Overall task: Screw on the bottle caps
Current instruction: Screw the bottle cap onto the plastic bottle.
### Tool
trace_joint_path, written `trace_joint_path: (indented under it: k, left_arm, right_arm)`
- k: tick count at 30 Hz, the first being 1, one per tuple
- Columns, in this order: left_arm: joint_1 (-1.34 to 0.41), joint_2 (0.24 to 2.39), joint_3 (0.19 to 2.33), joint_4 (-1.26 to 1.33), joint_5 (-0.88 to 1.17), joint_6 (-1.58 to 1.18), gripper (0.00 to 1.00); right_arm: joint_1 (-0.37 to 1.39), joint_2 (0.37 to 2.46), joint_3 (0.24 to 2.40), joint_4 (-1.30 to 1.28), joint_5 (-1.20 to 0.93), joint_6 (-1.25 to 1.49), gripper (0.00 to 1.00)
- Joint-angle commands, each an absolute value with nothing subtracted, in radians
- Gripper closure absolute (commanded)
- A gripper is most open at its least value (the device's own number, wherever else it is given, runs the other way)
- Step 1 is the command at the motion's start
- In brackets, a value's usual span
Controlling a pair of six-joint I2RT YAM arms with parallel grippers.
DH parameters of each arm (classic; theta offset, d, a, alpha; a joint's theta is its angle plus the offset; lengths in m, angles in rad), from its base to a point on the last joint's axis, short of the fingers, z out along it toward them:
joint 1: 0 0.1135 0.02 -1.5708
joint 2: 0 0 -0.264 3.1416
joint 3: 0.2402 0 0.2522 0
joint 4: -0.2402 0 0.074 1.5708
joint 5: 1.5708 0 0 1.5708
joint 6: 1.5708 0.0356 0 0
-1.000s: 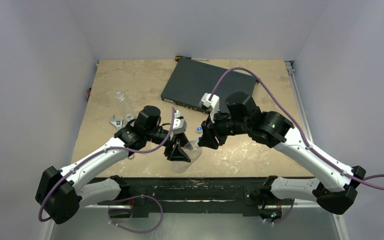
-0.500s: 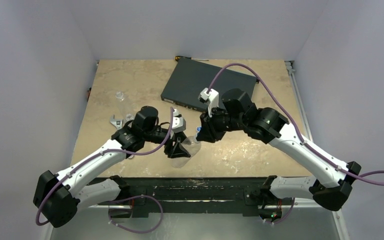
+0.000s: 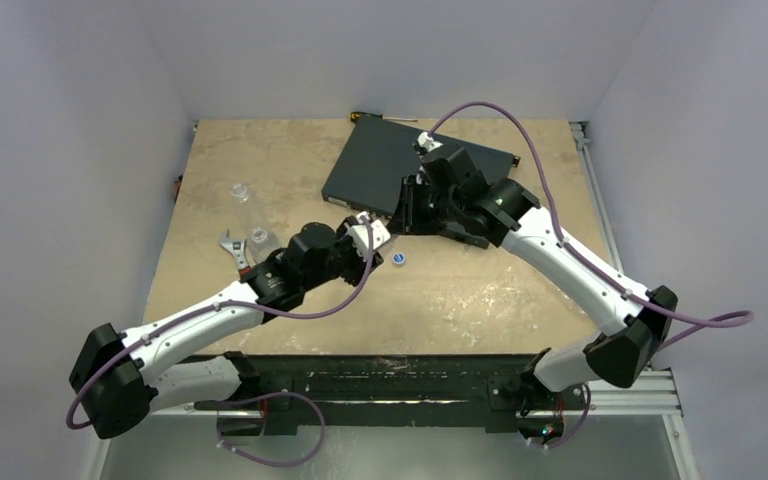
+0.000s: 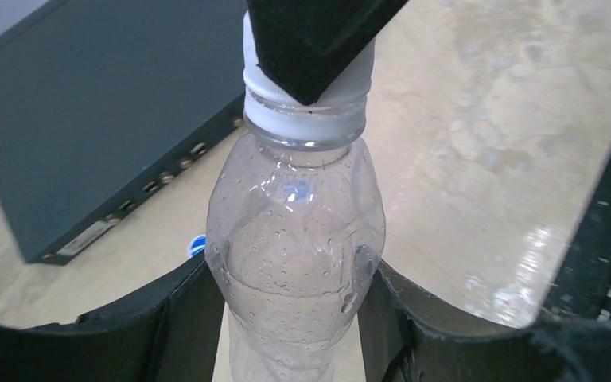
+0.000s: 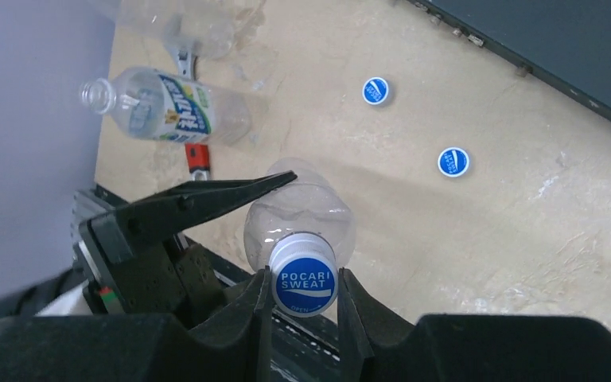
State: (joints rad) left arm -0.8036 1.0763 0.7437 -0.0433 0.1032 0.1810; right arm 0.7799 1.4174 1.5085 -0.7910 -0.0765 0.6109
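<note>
My left gripper [image 4: 290, 318] is shut on the body of a clear bottle [image 4: 294, 239] and holds it off the table. A blue and white bottle cap [image 5: 304, 285] sits on the bottle's neck, with my right gripper [image 5: 304, 293] shut on it from both sides. In the top view the two grippers meet at the table's middle, the left gripper [image 3: 372, 238] just below the right gripper [image 3: 400, 215]. Two loose bottle caps [image 5: 375, 91] [image 5: 453, 162] lie on the table, and one loose cap [image 3: 401, 259] shows in the top view.
A flat black box [image 3: 380, 170] lies at the back, a screwdriver [image 3: 380, 117] behind it. A labelled bottle [image 5: 159, 107] stands upright near a red-handled wrench [image 5: 197, 157]. Another clear bottle [image 3: 241, 190] is at the far left.
Both arms have carried the bottle from near the front edge toward the middle of the table. My right gripper has closed on the cap.
</note>
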Motion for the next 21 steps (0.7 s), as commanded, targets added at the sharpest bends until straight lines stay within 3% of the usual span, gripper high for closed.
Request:
trace_joint_path:
  k: [1,8,11,18,21]
  left_arm:
    - [-0.899,1.109,0.816,0.437,-0.226,0.292,0.99]
    - [-0.919,1.133,0.791,0.476,-0.273,0.301,0.99]
    - [-0.919,1.108,0.780,0.400,-0.234,0.287,0.99]
    - [-0.871,1.052,0.799,0.100,0.014,0.207,1.00]
    - [-0.800,1.043,0.820,0.009,0.212,0.167,1.00]
  right_arm:
    - [0.807,1.540,1.530,-0.839,-0.177,0.799,0.99]
    - [0.800,1.619,1.585,-0.819,-0.200,0.898,0.95]
    - [0.783,1.600,1.628,-0.816,-0.178,0.896,0.79]
    - [0.716,1.490,1.713,-0.854,-0.094,0.814,0.25]
    - [0.698,1.425,1.707,-0.859,-0.058,0.768,0.13]
